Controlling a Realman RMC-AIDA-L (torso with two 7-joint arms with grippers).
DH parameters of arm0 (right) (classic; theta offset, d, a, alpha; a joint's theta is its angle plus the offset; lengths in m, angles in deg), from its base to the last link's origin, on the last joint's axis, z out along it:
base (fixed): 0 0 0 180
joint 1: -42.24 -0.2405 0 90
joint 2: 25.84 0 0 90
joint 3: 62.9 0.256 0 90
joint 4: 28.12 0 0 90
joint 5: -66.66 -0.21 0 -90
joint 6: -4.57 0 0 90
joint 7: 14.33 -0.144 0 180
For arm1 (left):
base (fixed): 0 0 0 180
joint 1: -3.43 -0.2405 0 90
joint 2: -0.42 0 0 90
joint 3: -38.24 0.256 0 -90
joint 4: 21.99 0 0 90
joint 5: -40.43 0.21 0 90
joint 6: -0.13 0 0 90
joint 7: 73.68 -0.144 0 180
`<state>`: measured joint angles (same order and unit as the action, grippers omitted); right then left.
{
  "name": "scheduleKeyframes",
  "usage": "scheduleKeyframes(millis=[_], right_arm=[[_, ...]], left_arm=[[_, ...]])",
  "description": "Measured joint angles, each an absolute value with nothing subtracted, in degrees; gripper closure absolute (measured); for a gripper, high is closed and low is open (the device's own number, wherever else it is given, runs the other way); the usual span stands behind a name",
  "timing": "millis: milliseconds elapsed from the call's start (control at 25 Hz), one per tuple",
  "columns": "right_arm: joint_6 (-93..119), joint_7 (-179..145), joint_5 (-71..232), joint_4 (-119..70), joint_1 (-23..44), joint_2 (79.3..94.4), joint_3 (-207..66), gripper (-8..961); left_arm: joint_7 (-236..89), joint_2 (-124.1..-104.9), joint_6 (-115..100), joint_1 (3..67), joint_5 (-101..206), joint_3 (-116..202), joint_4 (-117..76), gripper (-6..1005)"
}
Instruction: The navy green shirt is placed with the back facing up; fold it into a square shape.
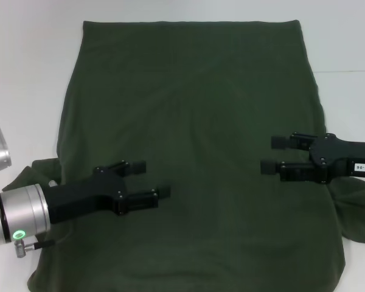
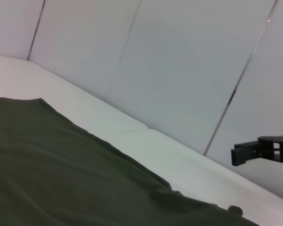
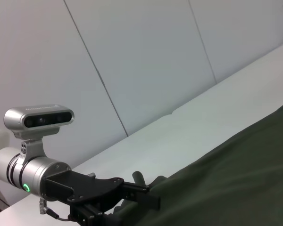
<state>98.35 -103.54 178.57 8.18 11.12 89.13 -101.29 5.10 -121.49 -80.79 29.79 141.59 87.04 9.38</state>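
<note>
White worktop [image 1: 24, 73] carries the plain dark olive-green soft shirt [image 1: 194, 121], its long axis running away from the robot. Both black hands hover over its near half, open and empty: left hand [image 1: 151, 179] inboard, right hand [image 1: 272, 154] at the edge.

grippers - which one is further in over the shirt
The left gripper: its open fingers reach well inside the shirt, while the right gripper hangs near its edge.

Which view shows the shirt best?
Head view: nearly the whole shirt lies flat on the table, with both open grippers, left and right, over it. Left wrist view shows only one edge; right wrist view, another.
</note>
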Motion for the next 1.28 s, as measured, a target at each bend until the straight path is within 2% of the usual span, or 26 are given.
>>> scheduleKeyframes(millis=[320, 840, 1280], right_arm=[[98.35, -103.64, 178.47, 8.18, 11.12, 89.71, -101.08, 31], [96.99, -105.6, 178.04, 8.18, 9.45, 90.95, -99.76, 34], [96.41, -106.09, 177.73, 6.96, 8.69, 91.49, -99.78, 36]], left_arm=[[6.75, -121.51, -79.64, 29.65, 141.53, 80.04, 9.38, 66], [9.89, -119.2, -74.97, 24.9, 142.09, 71.79, 12.04, 67], [10.48, -118.68, -69.49, 21.61, 143.15, 69.96, 12.97, 67]])
